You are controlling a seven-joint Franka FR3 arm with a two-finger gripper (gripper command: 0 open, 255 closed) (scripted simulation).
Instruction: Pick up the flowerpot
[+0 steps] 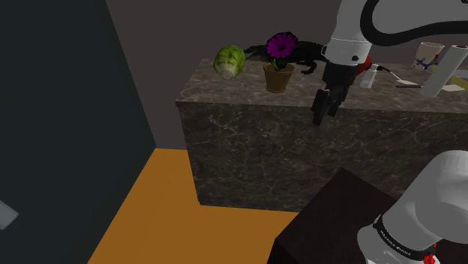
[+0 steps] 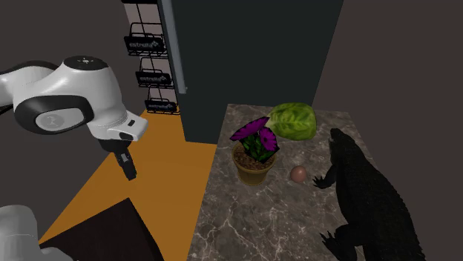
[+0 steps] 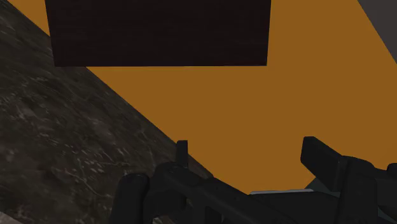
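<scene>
The flowerpot (image 1: 278, 77) is a small brown pot holding purple flowers (image 1: 282, 46). It stands upright on the dark marble counter (image 1: 247, 97), near the front edge. In the second exterior view the flowerpot (image 2: 254, 169) stands near the counter's left edge. My black gripper (image 1: 319, 118) hangs fingers-down in front of the counter's edge, to the right of the pot in the shoulder view and lower than it. Seen from the second exterior view, the gripper (image 2: 130, 173) is over the orange floor, left of the counter. In the wrist view the gripper (image 3: 251, 159) is open with nothing between its fingers.
A green cabbage (image 1: 229, 61) and a black crocodile figure (image 2: 367, 200) flank the pot, and a small pinkish ball (image 2: 298, 174) lies close by. A cup (image 1: 429, 54) and a bottle (image 1: 367, 75) stand farther right. The dark stand (image 3: 159, 32) sits on the orange floor (image 3: 254, 95).
</scene>
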